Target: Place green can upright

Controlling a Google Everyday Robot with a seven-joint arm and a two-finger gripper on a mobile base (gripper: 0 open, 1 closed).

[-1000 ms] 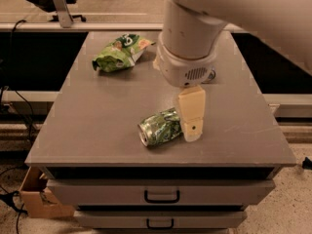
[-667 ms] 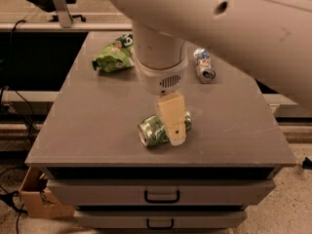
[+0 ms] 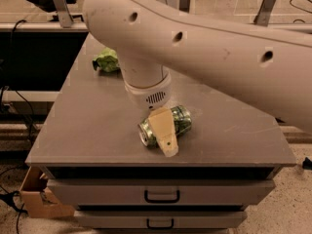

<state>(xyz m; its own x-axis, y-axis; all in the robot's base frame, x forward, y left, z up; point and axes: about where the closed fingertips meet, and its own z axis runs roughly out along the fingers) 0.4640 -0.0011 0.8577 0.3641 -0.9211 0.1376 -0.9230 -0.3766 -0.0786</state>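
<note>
at the lower left of the frame a cardboard box (image 3: 35, 199) sits on the floor beside the grey table (image 3: 83, 126). toward the upper left of the tabletop lies a crumpled green snack bag (image 3: 107, 60). near the middle of the frame, close to the table's front edge, the green can (image 3: 181, 119) lies on its side, its silver end turned to the lower left. the gripper (image 3: 165, 133) hangs right over the can's middle, its tan part crossing the can's front; whether the claw is clenched on the can or released cannot be told. the thick white arm (image 3: 219, 48) fills the upper right. below the tabletop is a drawer (image 3: 97, 191) with a dark handle.
</note>
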